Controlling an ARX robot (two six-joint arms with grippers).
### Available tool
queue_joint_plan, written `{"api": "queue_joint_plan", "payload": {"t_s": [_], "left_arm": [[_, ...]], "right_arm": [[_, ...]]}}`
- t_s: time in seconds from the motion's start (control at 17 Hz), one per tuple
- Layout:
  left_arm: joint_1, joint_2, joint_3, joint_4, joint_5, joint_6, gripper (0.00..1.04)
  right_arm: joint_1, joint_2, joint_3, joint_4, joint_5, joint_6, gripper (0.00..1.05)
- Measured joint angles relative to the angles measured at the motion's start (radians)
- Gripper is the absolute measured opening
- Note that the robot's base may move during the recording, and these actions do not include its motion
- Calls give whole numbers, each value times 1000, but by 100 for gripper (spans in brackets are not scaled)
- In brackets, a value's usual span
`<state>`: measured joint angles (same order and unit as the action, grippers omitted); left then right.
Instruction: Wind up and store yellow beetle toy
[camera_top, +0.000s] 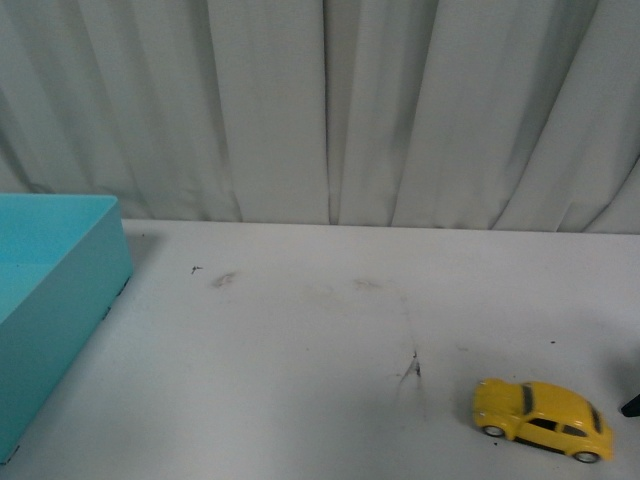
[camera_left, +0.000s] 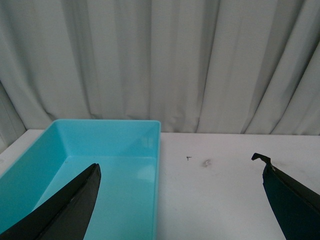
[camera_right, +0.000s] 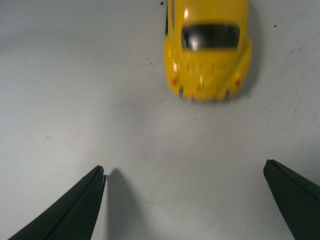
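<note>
Looked like a lab test bench, plain white tabletop (camera_top: 300, 340) was scuffed with dark marks (camera_top: 412, 370), pale pleated curtain (camera_top: 330, 100) hung close behind as backdrop, turquoise plastic bin (camera_top: 60, 300) sat at the left edge.

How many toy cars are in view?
1. The yellow car stands at the near right of the table. Part of the inside of the blue box is hidden, so another could lie there.

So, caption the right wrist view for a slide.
Open right end effector behind the yellow beetle toy on white table.
</note>
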<state>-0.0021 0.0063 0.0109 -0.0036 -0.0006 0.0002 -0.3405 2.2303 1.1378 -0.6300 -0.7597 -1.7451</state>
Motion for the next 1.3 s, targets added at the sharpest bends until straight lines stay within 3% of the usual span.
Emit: {"api": "queue_joint_plan", "payload": {"t_s": [0.41, 0.65, 0.83, 0.94, 1.12, 1.3], "left_arm": [[0, 0, 0, 0, 0, 0, 98], [0, 0, 0, 0, 0, 0, 98], [0, 0, 0, 0, 0, 0, 98], [0, 0, 0, 0, 0, 0, 98], [0, 0, 0, 0, 0, 0, 98], [0, 0, 0, 0, 0, 0, 98]], "right_arm": [[5, 0, 2, -3, -14, 0, 98], [36, -29, 5, 10, -173, 0, 98], [60, -148, -10, 199, -420, 125, 98], [60, -216, -75, 444, -515, 332, 98], [66, -241, -148, 887, -542, 756, 98], [68, -241, -151, 944, -538, 822, 98]]}}
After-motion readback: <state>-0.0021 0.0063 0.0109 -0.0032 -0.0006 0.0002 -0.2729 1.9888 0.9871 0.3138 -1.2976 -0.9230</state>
